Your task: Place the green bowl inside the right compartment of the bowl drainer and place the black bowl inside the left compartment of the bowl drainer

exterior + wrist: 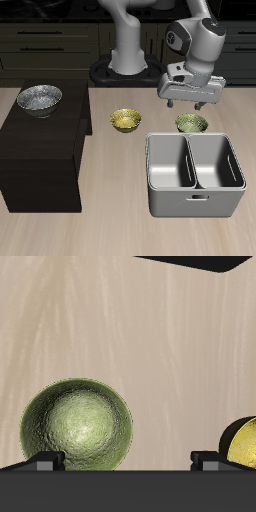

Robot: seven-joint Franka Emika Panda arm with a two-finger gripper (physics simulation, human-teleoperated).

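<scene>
The green bowl stands upright on the table just behind the bowl drainer. In the wrist view the green bowl lies below and ahead of one fingertip, apart from it. My gripper hangs open a little above the green bowl, and nothing is held between the fingers of the gripper. The black bowl rests on top of a dark block far across the table. Both compartments of the drainer hold nothing.
A yellow-gold bowl stands on the table between the dark block and the green bowl; the yellow-gold bowl's rim shows in the wrist view. Dark cabinets line the back.
</scene>
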